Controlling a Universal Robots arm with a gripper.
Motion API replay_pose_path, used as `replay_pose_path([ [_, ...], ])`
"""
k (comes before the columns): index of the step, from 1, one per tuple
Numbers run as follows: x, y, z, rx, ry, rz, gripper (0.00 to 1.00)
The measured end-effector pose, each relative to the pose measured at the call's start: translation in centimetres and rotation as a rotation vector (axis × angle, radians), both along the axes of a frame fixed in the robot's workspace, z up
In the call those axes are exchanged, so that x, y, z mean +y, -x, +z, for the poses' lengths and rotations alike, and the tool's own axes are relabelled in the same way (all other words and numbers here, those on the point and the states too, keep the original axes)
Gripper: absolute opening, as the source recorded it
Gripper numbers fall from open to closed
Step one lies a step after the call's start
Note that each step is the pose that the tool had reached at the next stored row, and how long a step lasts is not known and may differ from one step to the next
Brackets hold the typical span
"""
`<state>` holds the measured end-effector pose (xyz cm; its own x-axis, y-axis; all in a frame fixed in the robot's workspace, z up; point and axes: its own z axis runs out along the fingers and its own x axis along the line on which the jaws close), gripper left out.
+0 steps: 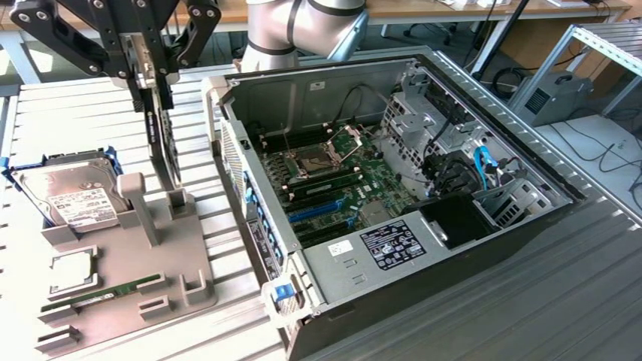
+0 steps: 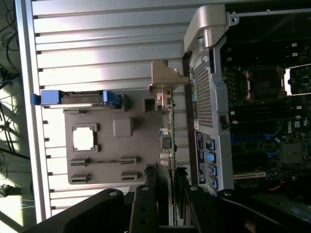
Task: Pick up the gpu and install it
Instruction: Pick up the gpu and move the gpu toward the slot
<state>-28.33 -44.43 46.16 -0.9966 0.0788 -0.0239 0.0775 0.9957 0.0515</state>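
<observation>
Black gpu (image 1: 164,139) hangs upright, clamped in the gripper (image 1: 152,75) over the grey tray (image 1: 120,259); keeping it plumb should avoid snagging.

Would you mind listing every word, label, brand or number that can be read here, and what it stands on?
No text reads clearly.
Hard drive, white label: printed lines, too small to read.
Computer case, black sticker: white print, too small to read.
Small white sticker beside the black one: too small to read.
</observation>
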Motion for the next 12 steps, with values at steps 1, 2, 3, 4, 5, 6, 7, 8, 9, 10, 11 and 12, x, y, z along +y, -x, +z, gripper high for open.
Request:
replay_pose_path([
  [1, 0.0, -0.02, 0.0, 0.0, 0.0, 0.0, 0.27],
  [2, 0.0, -0.04, 0.0, 0.0, 0.0001, 0.0, 0.27],
  [3, 0.0, -0.06, -0.01, 0.0, 0.0001, 0.0, 0.27],
  [4, 0.0, -0.08, -0.01, 0.0, 0.0002, 0.0, 0.27],
  [5, 0.0, -0.11, -0.01, 0.0, 0.0002, 0.0, 0.27],
  [6, 0.0, -0.13, -0.02, 0.0, 0.0002, 0.0, 0.27],
  [7, 0.0, -0.15, -0.02, 0.0, 0.0003, 0.0, 0.27],
  [8, 0.0, -0.18, -0.03, 0.0, 0.0002, 0.0, 0.27],
  [9, 0.0, -0.2, -0.03, 0.0, 0.0003, 0.0, 0.27],
  [10, 0.0, -0.22, -0.03, 0.0, 0.0004, 0.0, 0.27],
  [11, 0.0, -0.25, -0.03, 0.0, 0.0004, 0.0, 0.27],
  [12, 0.0, -0.27, -0.03, 0.0, 0.0004, 0.0, 0.27],
])
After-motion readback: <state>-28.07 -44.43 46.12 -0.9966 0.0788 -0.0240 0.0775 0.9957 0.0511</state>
